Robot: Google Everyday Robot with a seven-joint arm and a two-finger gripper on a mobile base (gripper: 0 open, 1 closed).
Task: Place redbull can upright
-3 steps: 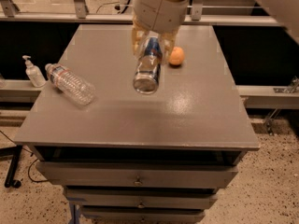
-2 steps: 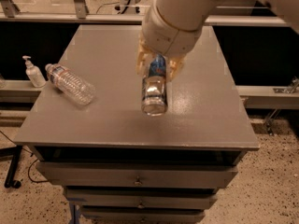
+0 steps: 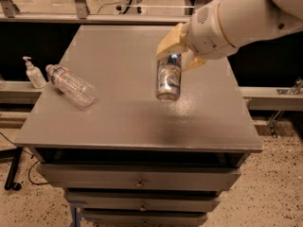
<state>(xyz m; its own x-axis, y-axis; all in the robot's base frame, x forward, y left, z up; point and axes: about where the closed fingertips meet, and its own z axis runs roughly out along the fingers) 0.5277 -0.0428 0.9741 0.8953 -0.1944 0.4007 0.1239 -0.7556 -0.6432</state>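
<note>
The redbull can (image 3: 169, 78) is a slim silver-and-blue can, held near upright over the middle of the grey table (image 3: 118, 122). Its lower end is well above the tabletop. My gripper (image 3: 177, 56), with yellowish fingers (image 3: 168, 41), is shut on the can's upper part. The white arm reaches in from the upper right.
A clear plastic water bottle (image 3: 71, 85) lies on its side at the table's left. A small hand-sanitizer pump bottle (image 3: 33, 73) stands on a ledge left of the table. Drawers are below the tabletop. A rail runs behind the table.
The arm has swung round from above to the upper right, and the can has turned from tilted toward upright over the table's middle. An orange object near the can no longer shows.
</note>
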